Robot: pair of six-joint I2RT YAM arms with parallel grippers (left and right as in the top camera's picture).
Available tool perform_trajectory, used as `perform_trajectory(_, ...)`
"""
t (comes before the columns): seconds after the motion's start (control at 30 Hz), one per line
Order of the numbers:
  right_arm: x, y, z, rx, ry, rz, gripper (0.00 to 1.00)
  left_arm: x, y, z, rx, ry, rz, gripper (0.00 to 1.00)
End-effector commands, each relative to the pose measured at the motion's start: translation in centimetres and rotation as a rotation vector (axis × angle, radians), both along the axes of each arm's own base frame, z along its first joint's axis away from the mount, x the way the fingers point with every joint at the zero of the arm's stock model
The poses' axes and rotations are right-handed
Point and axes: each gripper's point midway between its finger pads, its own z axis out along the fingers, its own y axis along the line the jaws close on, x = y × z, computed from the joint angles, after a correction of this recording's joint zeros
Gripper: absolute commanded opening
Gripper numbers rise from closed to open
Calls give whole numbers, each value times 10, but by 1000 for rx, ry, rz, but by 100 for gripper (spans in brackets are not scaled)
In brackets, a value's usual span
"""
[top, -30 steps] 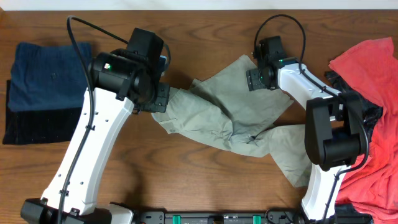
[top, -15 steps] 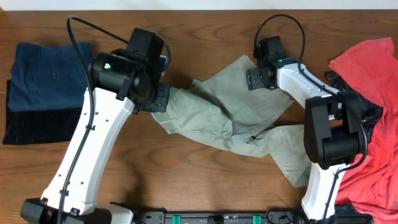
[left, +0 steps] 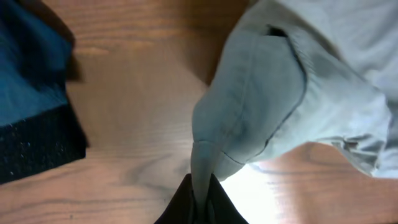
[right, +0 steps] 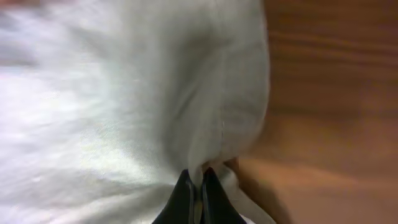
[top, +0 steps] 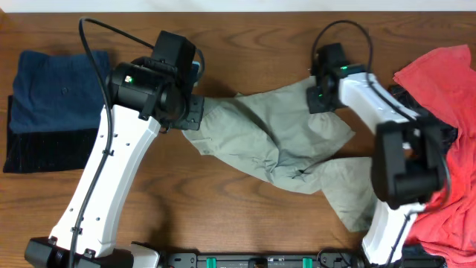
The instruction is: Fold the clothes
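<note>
Left claw (left: 200, 198) and right claw (right: 198, 185), each clamped shut on the shorts (top: 275, 141) spanning the bench (top: 245, 45) between them; the right has drawn outward, tautening the upper edge, apparently readying a fold.

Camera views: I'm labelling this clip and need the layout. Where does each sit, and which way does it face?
Overhead: above the table, looking straight down at the shorts; left arm and right arm show.
Left wrist: on the left arm, looking along the left gripper, shut on a shorts fold; fingertips show.
Right wrist: on the right arm, looking along the right gripper, shut on the shorts; fingertips show.
Shared: overhead and left wrist both show the navy garment and shorts.
</note>
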Motion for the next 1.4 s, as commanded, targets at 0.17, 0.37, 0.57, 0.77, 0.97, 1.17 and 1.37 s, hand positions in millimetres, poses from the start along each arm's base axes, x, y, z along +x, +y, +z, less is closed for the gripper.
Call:
perform_trajectory(0.17, -18, -53, 194, 17, -408, -141, 1, 16, 20, 42, 57, -160, 66, 6)
perform_trajectory(0.37, -66, -61, 272, 24, -581, -156, 1, 17, 29, 101, -2, -331, 102, 7)
perform_trajectory(0.57, -115, -77, 334, -14, -770, -210, 1, -8, 40, 160, -63, -509, 122, 6)
perform_trajectory(0.77, -157, -98, 375, -73, -919, -302, 1, -41, 50, 212, -133, -705, 131, 6)
perform_trajectory(0.97, -174, -107, 388, -100, -967, -338, 1, -61, 56, 241, -194, -824, 156, 6)
perform_trajectory(1.17, -156, -106, 368, -118, -883, -329, 1, -37, 49, 223, -168, -754, 153, 6)
perform_trajectory(1.37, -114, -104, 329, -146, -749, -313, 1, 16, 33, 178, -103, -608, 135, 6)
